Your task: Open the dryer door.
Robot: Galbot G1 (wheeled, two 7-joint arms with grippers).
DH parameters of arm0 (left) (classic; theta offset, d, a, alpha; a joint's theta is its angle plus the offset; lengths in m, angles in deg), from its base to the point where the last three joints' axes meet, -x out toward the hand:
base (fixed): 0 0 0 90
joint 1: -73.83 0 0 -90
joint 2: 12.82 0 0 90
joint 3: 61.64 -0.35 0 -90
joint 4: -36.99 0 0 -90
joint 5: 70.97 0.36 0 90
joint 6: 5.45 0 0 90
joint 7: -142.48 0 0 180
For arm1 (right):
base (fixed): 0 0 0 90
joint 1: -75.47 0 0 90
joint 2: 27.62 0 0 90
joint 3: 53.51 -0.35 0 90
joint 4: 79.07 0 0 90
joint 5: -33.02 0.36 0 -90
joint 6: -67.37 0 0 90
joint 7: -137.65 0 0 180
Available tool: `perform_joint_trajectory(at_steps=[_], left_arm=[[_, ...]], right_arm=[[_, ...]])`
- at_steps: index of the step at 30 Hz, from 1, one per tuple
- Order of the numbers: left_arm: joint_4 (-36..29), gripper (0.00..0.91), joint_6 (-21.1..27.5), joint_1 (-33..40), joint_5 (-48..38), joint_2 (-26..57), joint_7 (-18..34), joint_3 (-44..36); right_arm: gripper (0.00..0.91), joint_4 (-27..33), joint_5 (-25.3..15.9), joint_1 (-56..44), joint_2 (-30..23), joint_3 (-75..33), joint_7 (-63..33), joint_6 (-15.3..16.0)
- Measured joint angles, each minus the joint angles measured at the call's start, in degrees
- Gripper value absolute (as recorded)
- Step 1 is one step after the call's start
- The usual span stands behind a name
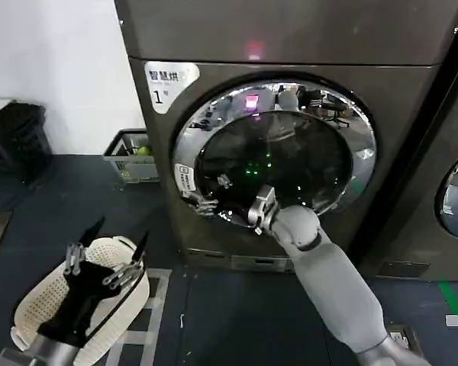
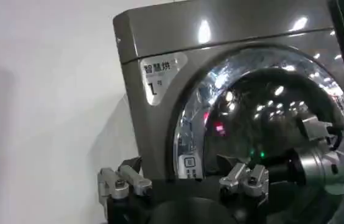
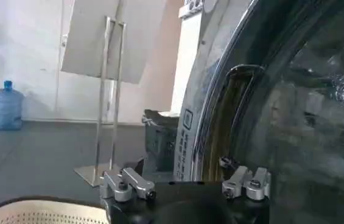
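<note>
Against the lower left of the dryer door (image 1: 275, 152), my right gripper (image 1: 261, 207) presses at the chrome rim.

Whether that gripper's fingers are parted or closed on the rim I cannot tell. The dryer door, round with dark tinted glass, sits in the front of the grey dryer (image 1: 290, 46); a narrow gap shows along its rim from my right wrist. My left gripper (image 1: 107, 267) hangs well below and left of the door, fingers spread wide, holding nothing, above a white perforated laundry basket (image 1: 38, 305) on the dark floor (image 1: 229, 320).
</note>
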Motion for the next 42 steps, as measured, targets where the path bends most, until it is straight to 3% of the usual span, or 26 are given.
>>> perform_joint_trajectory(at_steps=[10,19,23,29,42], left_arm=[[-0.41,0.907,3.05,0.18,1.92,0.44,-2.61,0.12],[0.67,0.907,5.60,1.82,0.22,2.22,-3.57,1.09],[2.06,0.907,4.99,3.05,-4.03,3.90,-2.74,1.07],[5.24,0.907,7.86,5.73,-9.61,9.03,-1.87,1.79],[15.39,0.907,5.87,12.45,-19.19,19.23,3.28,1.25]], right_arm=[[0.907,-0.05,-0.31,-1.20,-0.01,-0.54,3.61,-0.63],[0.907,-2.21,0.94,-3.98,2.88,-2.68,15.24,-2.08],[0.907,-3.23,1.38,-4.85,4.16,-2.85,19.65,-2.43],[0.907,-5.04,1.40,-6.17,5.99,-3.45,24.47,-3.19],[0.907,-11.01,4.10,-10.70,11.18,-7.07,35.05,-3.98]])
